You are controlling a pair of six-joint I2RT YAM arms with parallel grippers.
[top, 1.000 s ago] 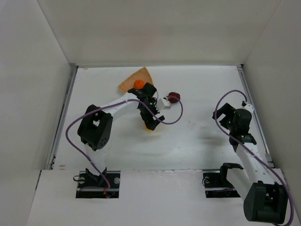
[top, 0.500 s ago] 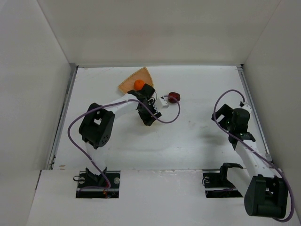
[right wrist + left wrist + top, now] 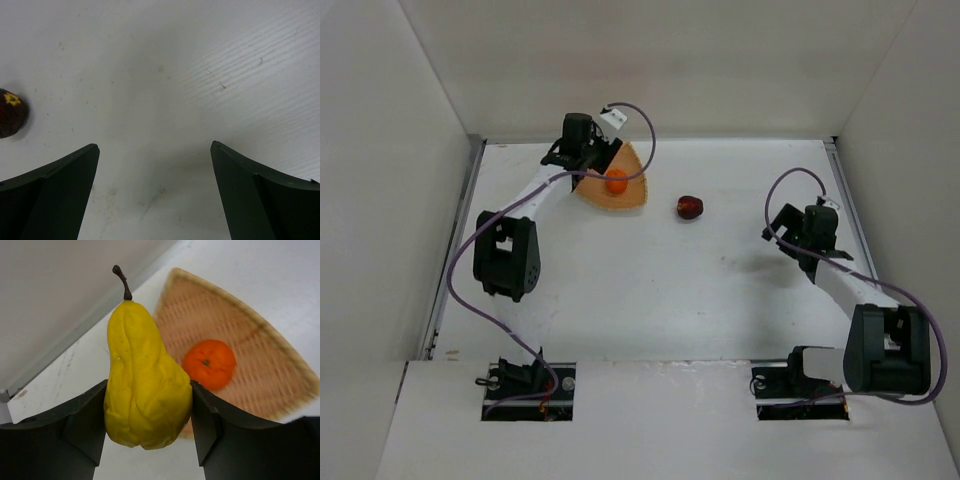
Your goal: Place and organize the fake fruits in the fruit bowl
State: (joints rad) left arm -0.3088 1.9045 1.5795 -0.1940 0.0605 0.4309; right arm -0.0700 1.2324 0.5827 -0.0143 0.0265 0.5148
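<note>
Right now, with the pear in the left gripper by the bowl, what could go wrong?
1. The left gripper holds the pear seemingly at the bowl's edge, not clearly over it. Released here, it might land on the table.
2. Dropped further in, it could strike the orange and knock it out of the shallow bowl.
3. The apple lies on the table, apart from the bowl, so the job could end short.

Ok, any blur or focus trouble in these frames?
Left wrist: the pear is sharp, the fruit bowl behind it blurs toward its right rim. Right wrist: the table is crisp, the apple cut off at the left edge. Top external: even light, faint shadows.
</note>
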